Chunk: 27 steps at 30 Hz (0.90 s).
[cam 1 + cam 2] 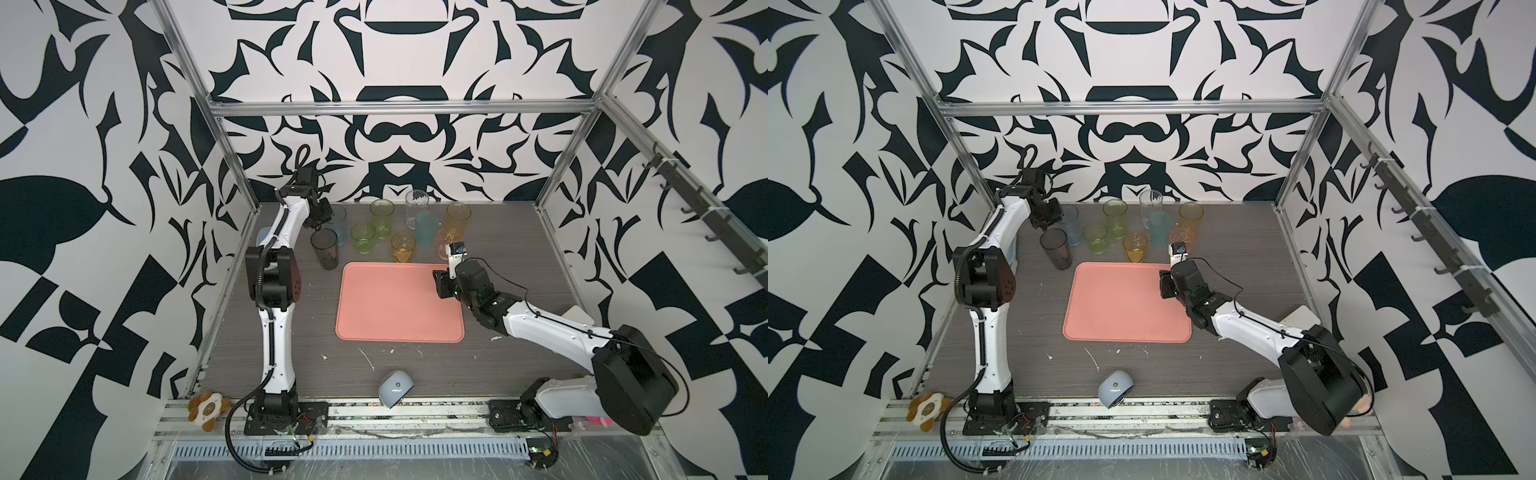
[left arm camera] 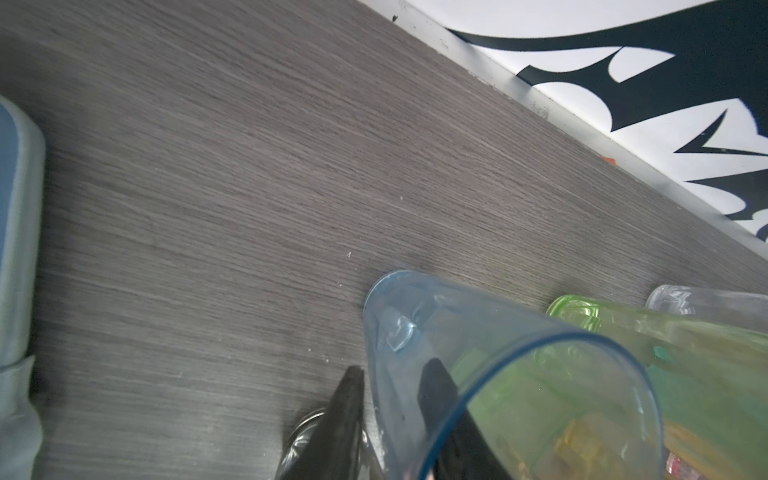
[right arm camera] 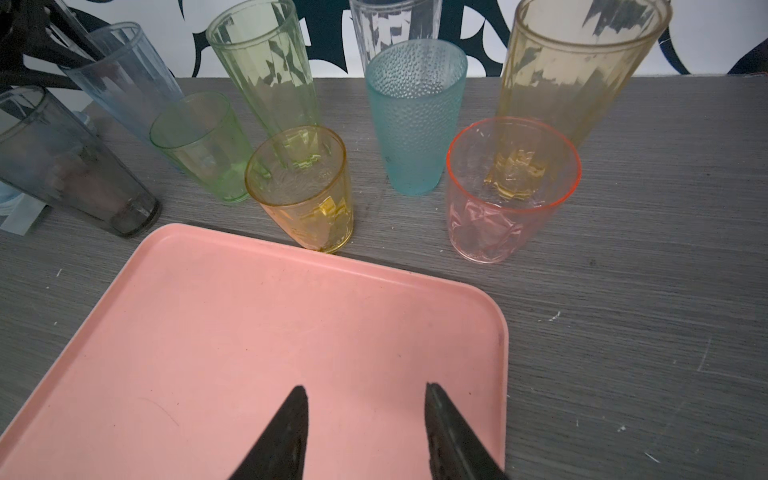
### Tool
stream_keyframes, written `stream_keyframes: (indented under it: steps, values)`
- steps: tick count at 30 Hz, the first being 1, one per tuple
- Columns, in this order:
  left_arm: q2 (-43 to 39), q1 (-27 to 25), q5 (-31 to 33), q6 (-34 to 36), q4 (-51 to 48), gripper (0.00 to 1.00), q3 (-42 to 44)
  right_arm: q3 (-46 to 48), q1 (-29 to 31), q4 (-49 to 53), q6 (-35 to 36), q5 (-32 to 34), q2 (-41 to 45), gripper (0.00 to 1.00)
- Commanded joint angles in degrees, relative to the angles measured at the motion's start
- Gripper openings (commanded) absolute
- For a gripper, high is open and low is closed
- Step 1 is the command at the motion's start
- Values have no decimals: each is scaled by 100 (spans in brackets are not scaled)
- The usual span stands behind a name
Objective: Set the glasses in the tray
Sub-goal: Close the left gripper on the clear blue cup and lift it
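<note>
The salmon-pink tray [image 1: 399, 316] [image 1: 1125, 316] lies mid-table with nothing in it. Behind it stand the glasses: grey [image 1: 325, 249], blue [image 1: 340, 232], two green [image 1: 363, 239], orange [image 1: 403, 247], teal [image 1: 427, 228], pink [image 1: 445, 245], amber [image 1: 458, 218] and clear [image 1: 417, 208]. My left gripper [image 1: 319, 226] [image 2: 392, 365] straddles the wall of the blue glass [image 2: 498, 374], with one finger inside and one outside. Whether they press the wall does not show. My right gripper [image 1: 438, 282] [image 3: 365, 390] hovers open over the tray's [image 3: 249, 332] right part with nothing between its fingers.
A pale-blue rounded object [image 1: 394, 388] lies near the front edge. Behind the left arm sits a pale-blue box [image 2: 16, 228], and a white box [image 1: 577, 316] sits at the right. The back wall rail [image 2: 582, 137] runs close behind the glasses.
</note>
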State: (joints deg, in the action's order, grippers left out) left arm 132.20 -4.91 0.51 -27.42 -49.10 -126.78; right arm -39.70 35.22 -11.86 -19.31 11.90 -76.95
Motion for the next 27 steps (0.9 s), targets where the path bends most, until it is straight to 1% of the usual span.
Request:
stream_keyframes:
  steps: [1,6,10,15,23,27]
  values:
    - [77,7,148,42,-259,25,-187,-231,-22,-102,0,67,5,48]
    - [0,7,210,70,-275,17,-215,-256,-23,-87,0,57,-31,48]
    - [-144,7,337,122,-317,12,-233,-271,-24,-60,3,47,-48,48]
    - [-391,7,439,175,-364,10,-237,-292,-21,-49,-5,29,-64,48]
    - [-887,3,647,254,-553,2,-251,-294,-17,-23,-4,22,-58,48]
    - [-1143,3,709,290,-737,1,-301,-277,-24,-23,-5,40,-31,48]
